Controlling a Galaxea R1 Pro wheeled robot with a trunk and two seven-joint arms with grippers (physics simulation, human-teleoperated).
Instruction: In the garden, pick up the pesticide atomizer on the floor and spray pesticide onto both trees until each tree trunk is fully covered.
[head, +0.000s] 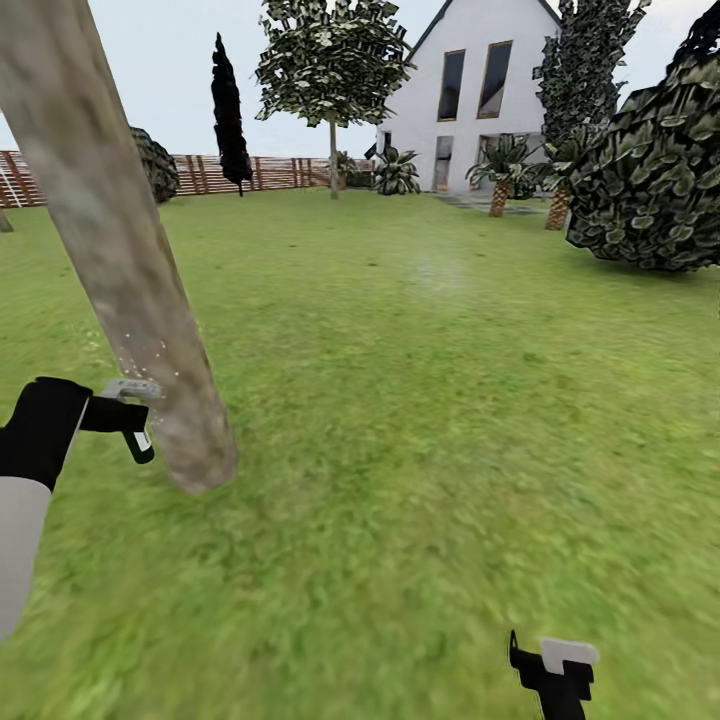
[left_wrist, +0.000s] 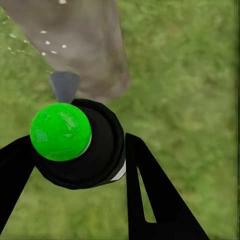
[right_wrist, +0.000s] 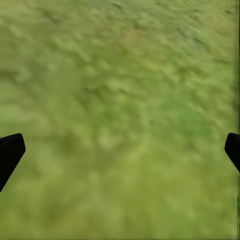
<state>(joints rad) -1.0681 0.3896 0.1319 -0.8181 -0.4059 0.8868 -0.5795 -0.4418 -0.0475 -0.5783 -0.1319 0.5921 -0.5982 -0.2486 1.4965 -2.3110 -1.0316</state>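
A thick, leaning tree trunk (head: 120, 250), mottled grey-brown, rises at the left of the head view. Whitish pesticide specks (head: 145, 358) dot its lower part. My left gripper (head: 120, 415) is shut on the pesticide atomizer (head: 138, 440), a small black bottle held right beside the trunk's base. In the left wrist view the atomizer (left_wrist: 80, 145) shows a green top (left_wrist: 60, 131) and a grey nozzle (left_wrist: 64, 85) aimed at the trunk (left_wrist: 85, 45), with specks (left_wrist: 47, 42) on the bark. A second tree (head: 333, 60) stands far off. My right gripper (head: 555, 670) hangs open over grass (right_wrist: 120, 150).
Green lawn (head: 420, 400) stretches ahead and to the right. A dark leafy bush (head: 650, 170) stands at the right. Far back are a white house (head: 480, 90), palm plants (head: 500, 170), a dark columnar tree (head: 230, 110) and a slatted wooden fence (head: 250, 172).
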